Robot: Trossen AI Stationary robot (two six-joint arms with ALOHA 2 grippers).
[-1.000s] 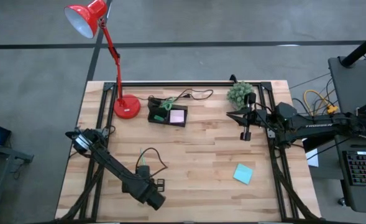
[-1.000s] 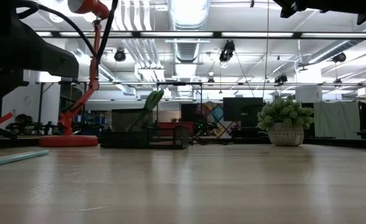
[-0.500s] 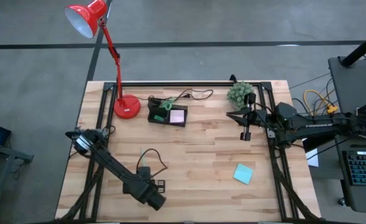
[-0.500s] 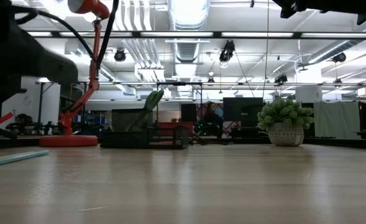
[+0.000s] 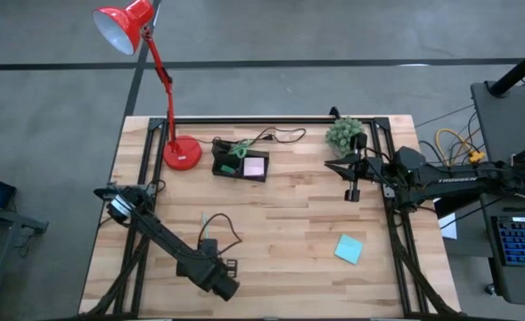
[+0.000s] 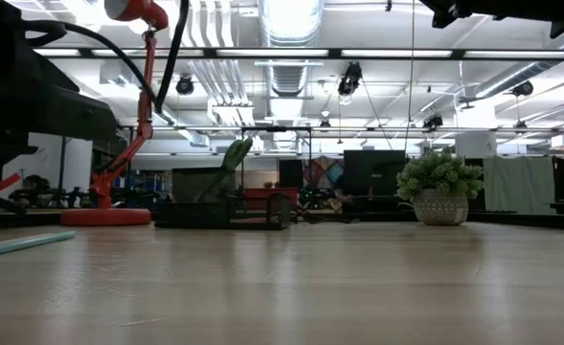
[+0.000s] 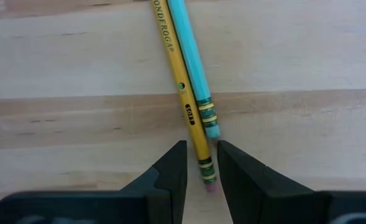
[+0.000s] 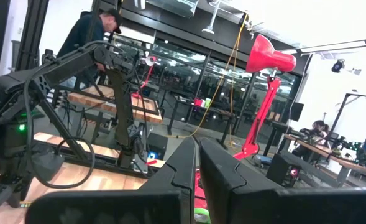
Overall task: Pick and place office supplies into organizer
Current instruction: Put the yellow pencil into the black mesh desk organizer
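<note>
A yellow pencil and a teal pencil lie side by side on the wooden table. My left gripper points down over them, open, its fingers standing on either side of the yellow pencil's eraser end without touching it. In the high view that gripper is near the table's front left. The black organizer stands at the back and holds a pink sticky pad and green-handled scissors. A teal sticky pad lies at the right front. My right gripper hangs shut, raised over the table's right side.
A red lamp has its round base left of the organizer. A small potted plant stands at the back right. A black cable runs behind the organizer. Bare wood lies between the left gripper and the organizer.
</note>
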